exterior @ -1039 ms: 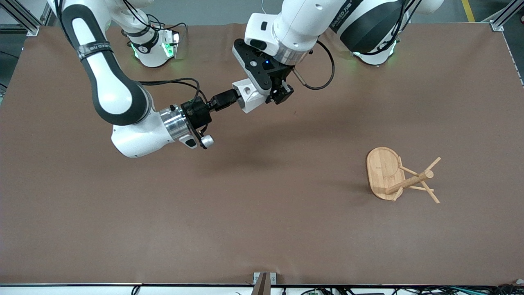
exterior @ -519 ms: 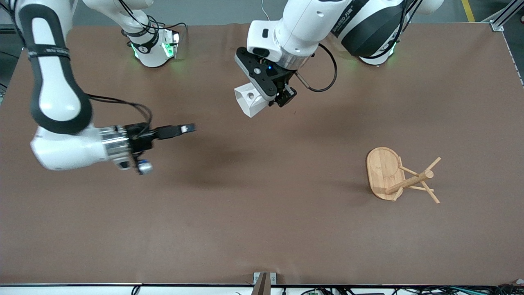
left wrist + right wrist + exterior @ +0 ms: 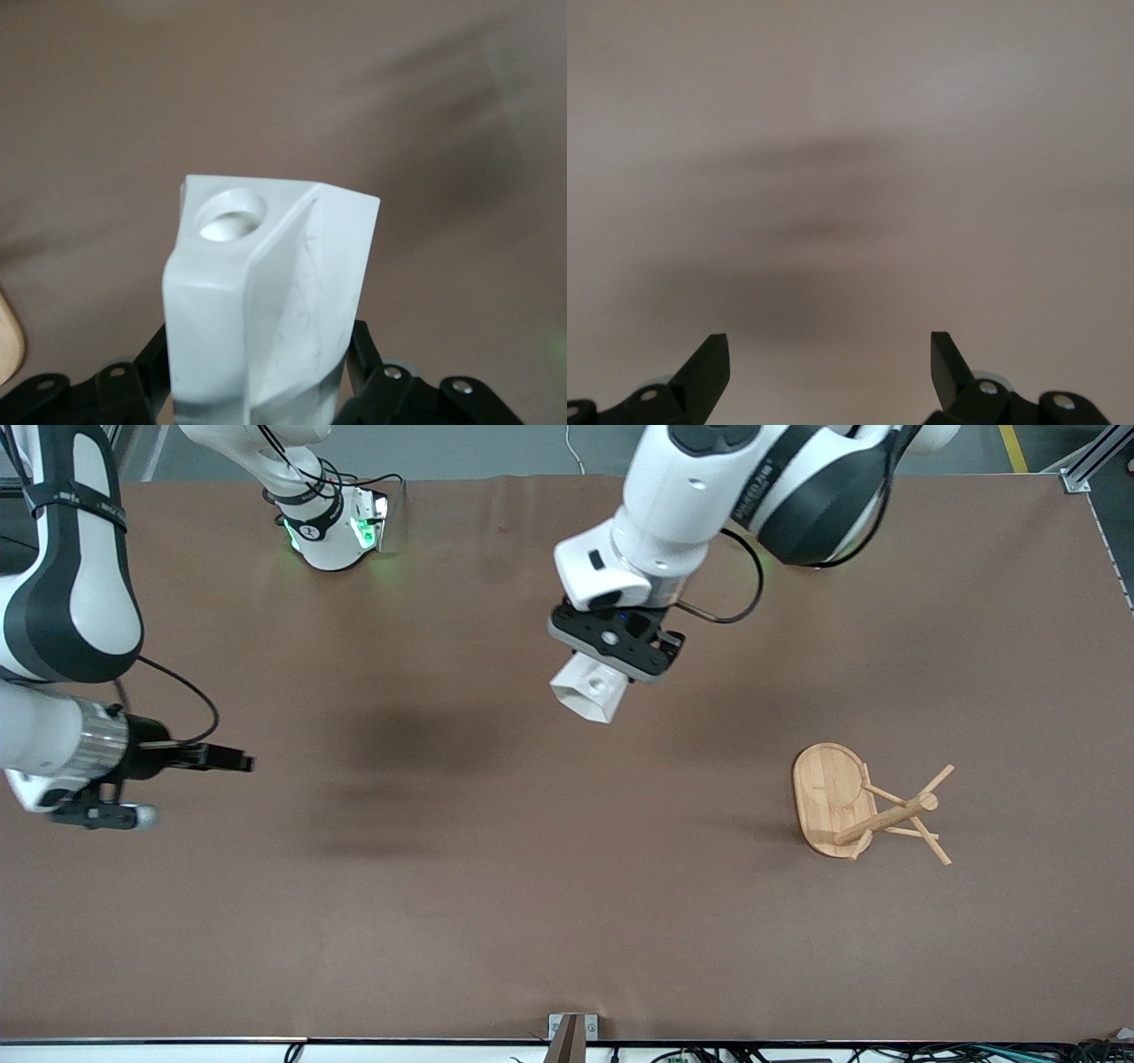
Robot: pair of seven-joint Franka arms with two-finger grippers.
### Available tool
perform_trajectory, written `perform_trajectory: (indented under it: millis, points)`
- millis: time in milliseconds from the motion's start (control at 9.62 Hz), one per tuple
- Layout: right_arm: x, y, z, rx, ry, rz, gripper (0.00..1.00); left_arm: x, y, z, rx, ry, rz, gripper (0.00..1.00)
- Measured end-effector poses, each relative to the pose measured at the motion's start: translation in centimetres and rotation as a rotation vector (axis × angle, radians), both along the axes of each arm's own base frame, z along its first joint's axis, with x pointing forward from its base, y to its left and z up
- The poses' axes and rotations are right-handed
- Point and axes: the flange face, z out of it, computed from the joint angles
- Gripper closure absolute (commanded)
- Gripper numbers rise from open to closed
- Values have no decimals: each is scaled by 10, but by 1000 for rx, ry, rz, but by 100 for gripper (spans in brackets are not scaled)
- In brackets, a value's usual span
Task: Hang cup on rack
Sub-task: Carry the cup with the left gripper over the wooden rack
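Observation:
My left gripper (image 3: 611, 657) is shut on the white faceted cup (image 3: 588, 689) and holds it in the air over the middle of the table. In the left wrist view the cup (image 3: 266, 301) fills the space between the jaws, its blocky handle with the round hole facing the camera. The bamboo rack (image 3: 864, 806) stands on the table toward the left arm's end, nearer to the front camera, its pegs bare. A sliver of its base (image 3: 7, 341) shows in the left wrist view. My right gripper (image 3: 237, 762) is open and empty over the right arm's end of the table; it also shows in the right wrist view (image 3: 830, 350).
The brown table mat (image 3: 532, 886) carries nothing else. The arm bases stand at the table's edge farthest from the front camera. A small metal bracket (image 3: 571, 1029) sits at the edge nearest the front camera.
My right gripper let go of the cup and drew back toward the right arm's end of the table. My left gripper kept the cup and carried it toward the rack, turning it.

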Motion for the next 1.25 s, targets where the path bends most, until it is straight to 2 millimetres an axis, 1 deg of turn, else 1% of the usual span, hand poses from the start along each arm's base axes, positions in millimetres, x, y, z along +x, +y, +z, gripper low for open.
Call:
perform_trajectory:
  millis: [104,208,312,416,519,623,727,831,935,1039,1143,1247]
  points:
    - [-2,-7,27,-43,-48,27,0,21,28,-2,3,4,51,99]
    - [-6,-21,53,-57,-81,21,0,36,51,-6,10,13,95,99]
    - [-18,-37,79,-63,-87,2,0,46,68,-13,20,28,131,99]
    - [-35,-45,104,-61,-89,-16,0,54,84,-20,28,41,160,99]
    - [-54,-47,126,-57,-91,-32,0,63,101,-24,32,49,191,99]
    - [-75,-49,141,-51,-91,-43,0,72,119,-26,33,53,221,99]
    - [-94,-54,151,-44,-93,-56,0,79,136,-29,35,58,248,99]
    - [-107,-58,155,-40,-89,-64,0,84,148,-35,42,69,268,99]
    - [-113,-62,158,-39,-91,-72,0,85,156,-47,52,87,278,99]
    - [-114,-66,164,-40,-104,-80,0,86,161,-63,57,92,286,99]
    - [-115,-67,168,-41,-115,-82,0,83,166,-82,56,82,283,99]
    - [-114,-66,171,-42,-120,-81,0,77,176,-101,59,70,272,99]
